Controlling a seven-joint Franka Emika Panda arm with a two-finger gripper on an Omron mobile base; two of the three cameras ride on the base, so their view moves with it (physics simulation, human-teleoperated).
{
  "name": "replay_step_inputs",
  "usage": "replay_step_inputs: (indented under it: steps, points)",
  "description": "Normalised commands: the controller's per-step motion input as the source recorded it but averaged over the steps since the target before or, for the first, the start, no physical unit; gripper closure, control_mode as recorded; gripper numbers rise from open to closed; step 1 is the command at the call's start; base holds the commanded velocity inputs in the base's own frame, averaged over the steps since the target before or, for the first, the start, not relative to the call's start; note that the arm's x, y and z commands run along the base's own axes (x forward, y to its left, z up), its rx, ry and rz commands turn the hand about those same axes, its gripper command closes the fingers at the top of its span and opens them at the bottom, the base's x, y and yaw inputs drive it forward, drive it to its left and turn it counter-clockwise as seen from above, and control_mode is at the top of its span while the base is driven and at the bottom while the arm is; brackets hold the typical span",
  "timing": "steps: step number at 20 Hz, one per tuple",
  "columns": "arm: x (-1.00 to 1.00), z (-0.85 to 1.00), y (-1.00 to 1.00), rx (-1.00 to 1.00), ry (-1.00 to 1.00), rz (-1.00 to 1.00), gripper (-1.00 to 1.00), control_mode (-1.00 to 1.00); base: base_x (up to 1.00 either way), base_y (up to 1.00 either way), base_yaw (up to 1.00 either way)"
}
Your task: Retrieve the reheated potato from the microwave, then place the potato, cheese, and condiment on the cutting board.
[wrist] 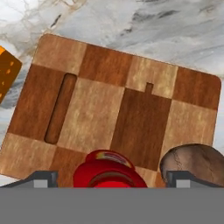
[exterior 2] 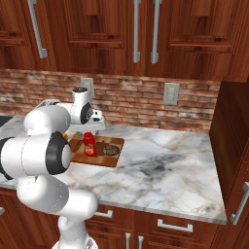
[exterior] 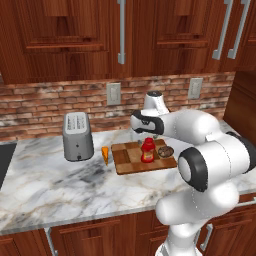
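Observation:
The checkered wooden cutting board (exterior: pixel 127 160) (exterior 2: pixel 103 160) (wrist: pixel 92 109) lies on the marble counter. The red condiment bottle (exterior: pixel 148 151) (exterior 2: pixel 89 144) (wrist: pixel 109 168) stands upright on it. The brown potato (exterior: pixel 165 151) (exterior 2: pixel 111 150) (wrist: pixel 197 162) rests on the board beside the bottle. My gripper (wrist: pixel 113 178) hangs open just above the bottle, with its fingertips (wrist: pixel 43 178) apart from the cap on both sides. The orange cheese wedge (exterior: pixel 105 154) (wrist: pixel 6 72) sits on the counter just off the board's left end. The microwave is out of view.
A silver toaster (exterior: pixel 77 136) stands left of the cheese. The brick wall with outlets (exterior: pixel 114 93) runs behind the board. The marble counter (exterior 2: pixel 160 165) stretches to the right as far as a tall wooden cabinet side (exterior 2: pixel 231 146).

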Motion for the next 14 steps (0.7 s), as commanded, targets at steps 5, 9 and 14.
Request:
replay_step_inputs:
  steps: [5, 9, 14]
  points:
    - [-0.18, 0.38, 0.00, 0.00, -0.01, 0.00, -1.00, -1.00, 0.00, 0.00, 0.00]
    - [-0.32, 0.16, 0.02, 0.00, -0.01, 0.00, -1.00, -1.00, 0.00, 0.00, 0.00]
    - [-0.31, 0.12, 0.08, 0.00, 0.00, 0.00, -1.00, -1.00, 0.00, 0.00, 0.00]
